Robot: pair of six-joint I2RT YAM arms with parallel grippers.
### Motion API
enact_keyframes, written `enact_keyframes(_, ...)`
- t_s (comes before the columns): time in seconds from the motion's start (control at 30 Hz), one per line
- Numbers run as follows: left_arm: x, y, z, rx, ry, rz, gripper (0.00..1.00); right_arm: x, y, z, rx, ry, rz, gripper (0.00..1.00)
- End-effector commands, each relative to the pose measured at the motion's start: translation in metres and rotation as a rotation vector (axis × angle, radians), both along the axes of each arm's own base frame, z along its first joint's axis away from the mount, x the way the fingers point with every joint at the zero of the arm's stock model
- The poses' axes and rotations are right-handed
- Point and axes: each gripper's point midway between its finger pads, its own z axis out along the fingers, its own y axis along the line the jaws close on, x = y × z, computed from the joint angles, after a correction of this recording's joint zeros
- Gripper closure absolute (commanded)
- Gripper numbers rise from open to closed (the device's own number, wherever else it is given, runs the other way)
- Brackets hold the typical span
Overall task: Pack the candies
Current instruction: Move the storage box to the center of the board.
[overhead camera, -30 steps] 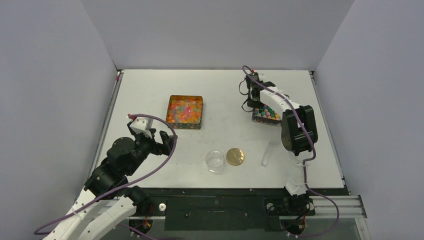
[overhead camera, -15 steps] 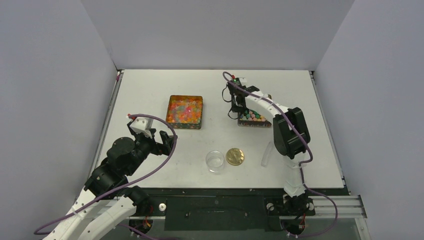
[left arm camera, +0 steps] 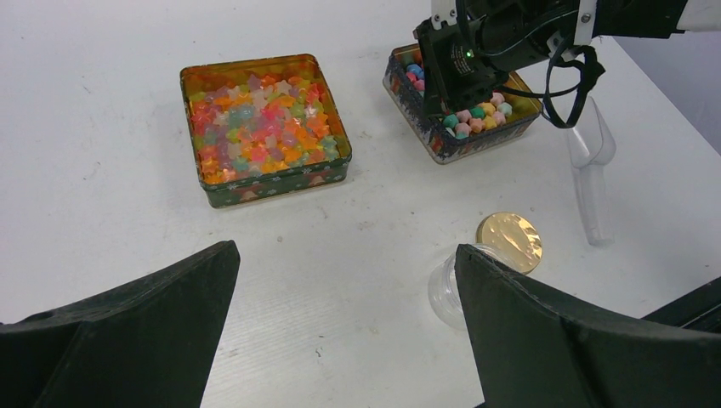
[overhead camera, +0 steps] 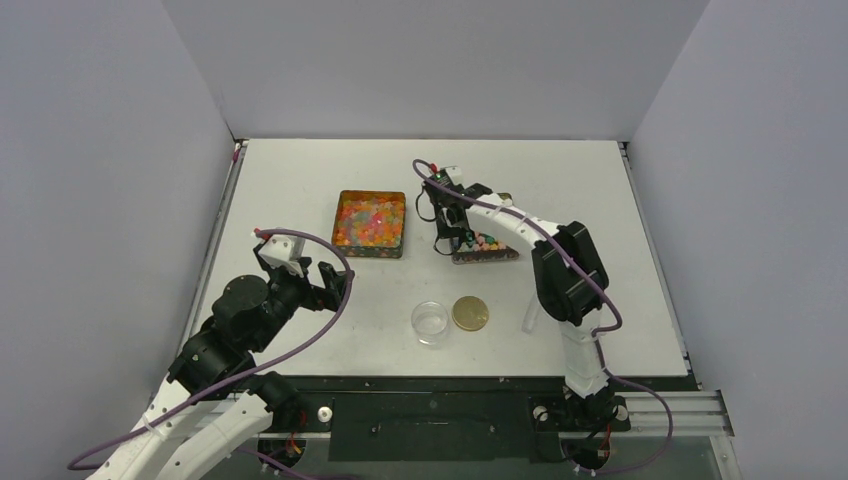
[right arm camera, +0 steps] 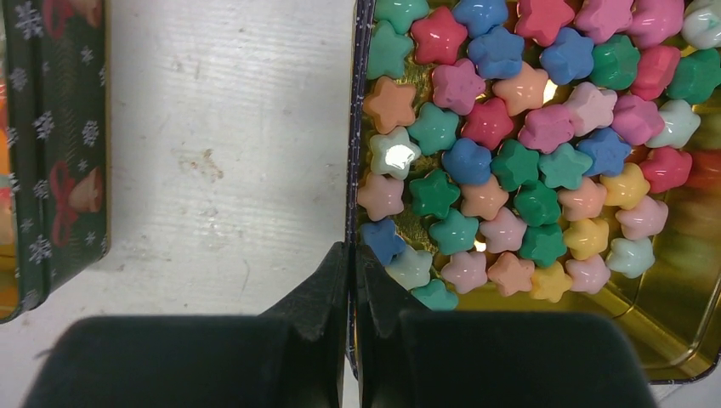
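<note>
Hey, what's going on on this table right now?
The right end effector is shut on the side wall of a small tin of pastel star candies, and has dragged it left, toward a second tin of glossy candies. The left end effector hangs open, holding nothing. A clear jar and gold lid sit side by side.

This is a robotics lab test cell. A bare white table (overhead camera: 300, 180) is boxed in on three sides by plain grey walls (overhead camera: 420, 70), like a purpose-built enclosure. Two robot arms, the left arm (overhead camera: 235, 325) and the right arm (overhead camera: 570, 275), are bolted at its near edge beside an aluminium rail (overhead camera: 670, 405) (purple cables (overhead camera: 335, 315) loop loose along both). Every view comes from a fixed overhead camera or one on a wrist.
</note>
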Motion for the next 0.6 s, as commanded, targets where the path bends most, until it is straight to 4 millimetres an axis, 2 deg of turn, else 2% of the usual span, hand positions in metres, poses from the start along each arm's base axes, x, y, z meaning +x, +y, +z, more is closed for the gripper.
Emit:
enact_keyframes(0.0, -0.001, 0.0, 0.006, -0.017, -0.017, 0.0, 0.04, -0.002, 0.013, 0.038, 0.035, -0.076, 0.0, 0.99)
enact_keyframes(0.1, -0.001, 0.001, 0.006, -0.019, -0.02, 0.001, 0.04, 0.0, 0.011, 0.047, 0.025, -0.098, -0.013, 0.88)
enact_keyframes(0.13, -0.002, 0.001, 0.007, -0.02, -0.021, 0.0, 0.04, 0.001, 0.012, 0.052, 0.029, -0.111, -0.014, 0.81)
enact_keyframes(0.2, -0.002, 0.001, 0.007, -0.021, -0.022, -0.001, 0.04, 0.003, 0.012, 0.06, 0.029, -0.132, -0.022, 0.75)
enact_keyframes(0.33, -0.002, 0.001, 0.008, -0.022, -0.024, -0.001, 0.04, 0.005, 0.021, 0.083, 0.062, -0.179, -0.026, 0.69)
enact_keyframes(0.47, -0.002, 0.001, 0.008, -0.023, -0.025, 0.0, 0.04, 0.006, 0.037, 0.103, 0.111, -0.215, -0.017, 0.64)
enact_keyframes(0.57, -0.002, 0.001, 0.009, -0.024, -0.026, -0.001, 0.04, 0.004, 0.053, 0.109, 0.145, -0.226, -0.003, 0.63)
